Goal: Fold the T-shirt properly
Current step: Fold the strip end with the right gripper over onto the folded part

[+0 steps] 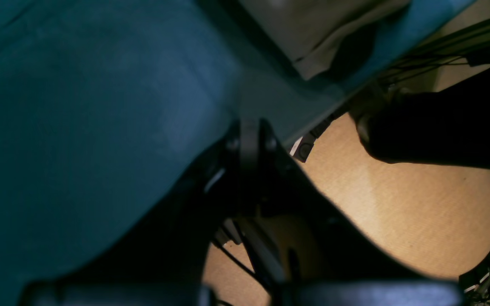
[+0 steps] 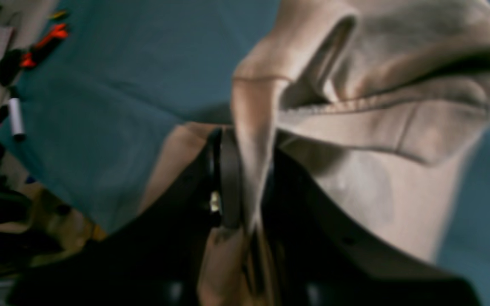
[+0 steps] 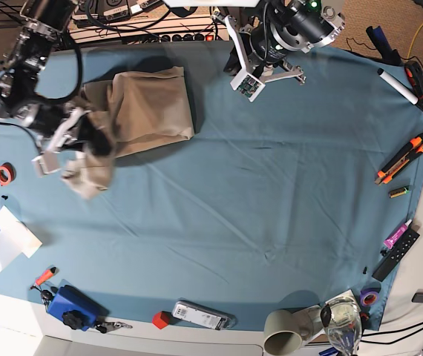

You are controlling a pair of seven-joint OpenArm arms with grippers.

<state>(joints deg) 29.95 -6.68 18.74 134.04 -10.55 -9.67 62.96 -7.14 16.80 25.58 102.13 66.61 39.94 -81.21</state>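
Observation:
The beige T-shirt (image 3: 148, 107) lies partly folded on the teal table cloth (image 3: 271, 193) at the back left. My right gripper (image 3: 85, 144) is shut on a bunched edge of the shirt (image 2: 355, 85), which runs between its fingers (image 2: 228, 178) and is lifted off the cloth. A flap hangs below it (image 3: 89, 176). My left gripper (image 3: 243, 74) hovers at the back edge of the table, right of the shirt. In the left wrist view its fingers (image 1: 249, 140) look closed on nothing, with a shirt corner (image 1: 321, 38) beyond them.
A red tape ring (image 3: 4, 174) and a white paper cup (image 3: 0, 256) lie at the left. A blue object (image 3: 70, 305) sits at the front left. A marker (image 3: 395, 85), an orange cutter (image 3: 403, 165), a remote (image 3: 397, 256) and a glass (image 3: 343, 322) line the right side.

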